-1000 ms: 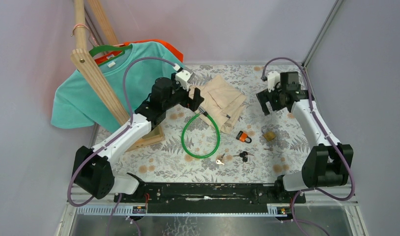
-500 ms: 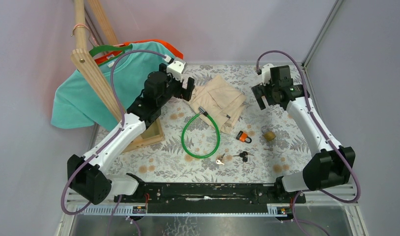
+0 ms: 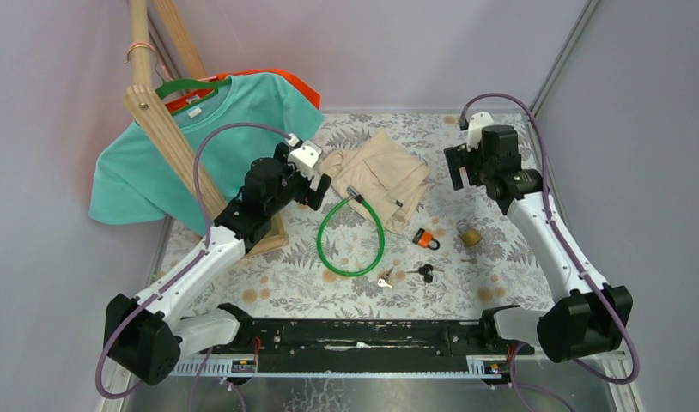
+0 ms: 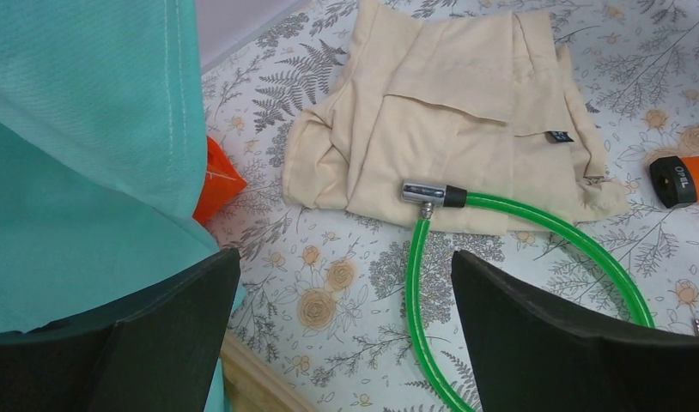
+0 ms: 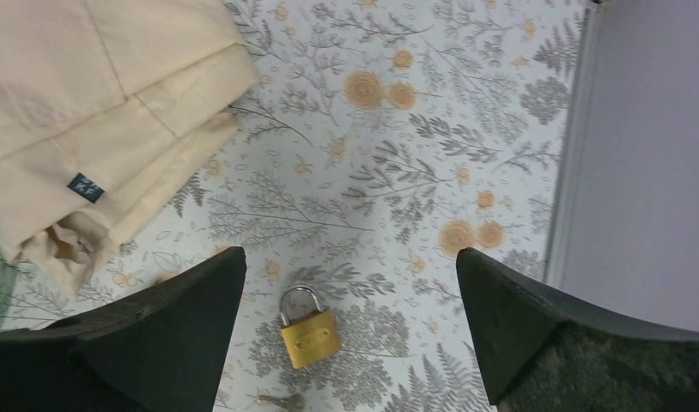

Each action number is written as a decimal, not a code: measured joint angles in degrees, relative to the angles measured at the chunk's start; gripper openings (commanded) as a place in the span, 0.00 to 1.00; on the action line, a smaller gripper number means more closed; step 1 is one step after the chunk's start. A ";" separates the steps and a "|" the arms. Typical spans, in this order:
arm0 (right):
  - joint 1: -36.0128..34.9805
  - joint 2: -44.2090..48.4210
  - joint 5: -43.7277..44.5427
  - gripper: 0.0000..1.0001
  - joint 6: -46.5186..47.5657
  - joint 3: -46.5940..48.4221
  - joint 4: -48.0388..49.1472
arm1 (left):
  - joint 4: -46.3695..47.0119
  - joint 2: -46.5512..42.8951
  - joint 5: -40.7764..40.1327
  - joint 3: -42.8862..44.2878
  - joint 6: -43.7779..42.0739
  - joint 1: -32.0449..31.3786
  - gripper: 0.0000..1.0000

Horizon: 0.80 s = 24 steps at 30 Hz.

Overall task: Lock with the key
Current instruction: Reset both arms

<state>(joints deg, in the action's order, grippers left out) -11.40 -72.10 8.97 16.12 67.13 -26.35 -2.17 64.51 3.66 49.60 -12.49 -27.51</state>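
Observation:
A brass padlock (image 5: pixel 309 330) lies on the floral table, between and below my right gripper's (image 5: pixel 350 335) wide-open fingers, with a small key (image 5: pixel 282 400) just beneath it. From above, the brass padlock (image 3: pixel 471 234) sits in front of the right gripper (image 3: pixel 458 176). An orange padlock (image 3: pixel 426 239), a silver key (image 3: pixel 385 280) and black-headed keys (image 3: pixel 426 272) lie mid-table. A green cable lock (image 3: pixel 350 240) forms a loop, and its metal end (image 4: pixel 428 194) rests on beige cloth. My left gripper (image 3: pixel 319 187) hovers open and empty left of that end. In the left wrist view the left gripper (image 4: pixel 346 335) frames the table and the green cable (image 4: pixel 419 283).
Folded beige cloth (image 3: pixel 382 176) lies at the back centre. A teal shirt (image 3: pixel 140 163) hangs on a wooden rack (image 3: pixel 170 142) at the left, its base by my left arm. Walls close in at the back, and a side wall (image 5: pixel 647 146) stands right of the right gripper.
My left gripper has pulled back leftward from the cable's metal end. The right wrist has shifted slightly toward the back. Both stay open.

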 measured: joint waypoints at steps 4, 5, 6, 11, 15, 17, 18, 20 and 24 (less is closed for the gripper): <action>0.00 0.00 -3.72 0.99 -1.49 -3.93 4.13 | 1.27 -0.50 0.79 -1.01 -0.20 0.42 1.00; 0.00 0.35 -5.14 0.99 -1.57 -5.73 5.75 | 1.90 -0.94 1.33 -1.75 -0.17 0.52 1.00; 0.00 0.83 -6.05 0.99 -1.62 -7.37 6.91 | 2.25 -1.25 1.73 -2.29 -0.13 0.55 1.00; 0.00 7.39 -9.16 0.99 -1.53 -18.91 11.78 | 8.11 -2.01 3.08 -7.30 1.77 0.57 1.00; 1.57 11.02 -10.27 0.99 -2.27 -19.63 13.03 | 10.95 -2.16 3.45 -11.56 3.02 0.57 1.00; 3.45 13.27 -11.13 0.99 -3.04 -19.63 13.77 | 11.58 -2.29 3.45 -12.13 3.39 0.57 1.00; 4.85 14.88 -11.72 0.99 -3.45 -19.63 14.03 | 11.74 -2.56 3.52 -12.15 3.56 0.57 1.00; 7.02 17.90 -13.07 0.99 -4.28 -19.65 14.56 | 11.80 -3.69 3.85 -12.13 3.67 0.57 1.00; 9.99 22.86 -15.56 0.99 -5.68 -19.50 15.58 | 11.28 -6.23 4.50 -11.15 3.91 0.59 1.00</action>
<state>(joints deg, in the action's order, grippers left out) -1.41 -49.23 -6.59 10.44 47.64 -10.76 9.10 58.28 8.16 38.46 -8.58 -26.92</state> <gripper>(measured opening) 0.991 0.997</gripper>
